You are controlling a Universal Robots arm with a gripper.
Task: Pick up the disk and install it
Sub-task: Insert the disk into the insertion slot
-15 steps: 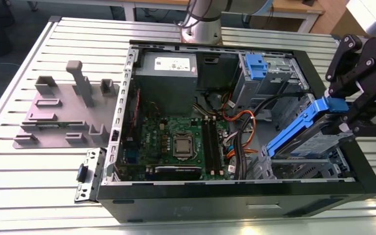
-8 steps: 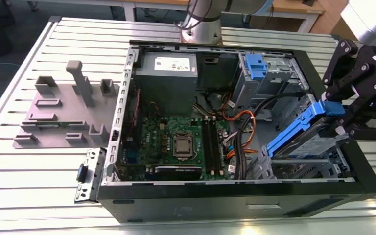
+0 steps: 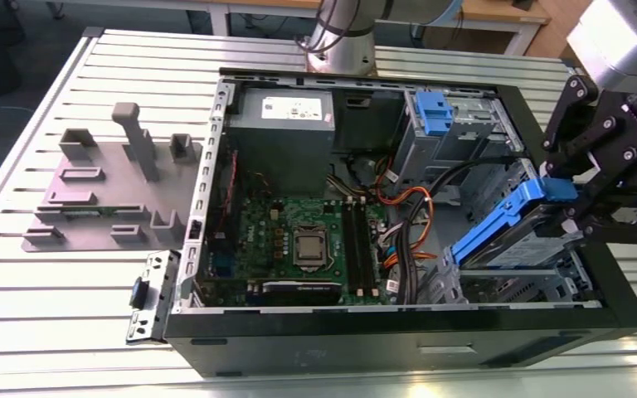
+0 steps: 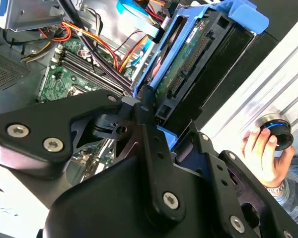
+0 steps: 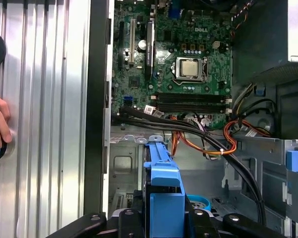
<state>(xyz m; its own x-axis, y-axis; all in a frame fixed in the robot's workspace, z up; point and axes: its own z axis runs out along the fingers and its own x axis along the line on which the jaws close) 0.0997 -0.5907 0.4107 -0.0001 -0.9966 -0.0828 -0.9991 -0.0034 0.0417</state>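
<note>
Ribbed aluminium table [image 3: 31, 274] under open computer case [image 3: 617, 307], fingers [image 3: 584, 195] apparently clamping the disk [image 3: 507, 228], grey stand [image 3: 109, 191] alongside.

Blue-framed disk [image 3: 514, 224] tilted, pincer-held

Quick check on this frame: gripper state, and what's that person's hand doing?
Gripper: shut on the disk, tilted over the open case's drive bay.
Person's hand: on a round black knob beside the case.
</note>
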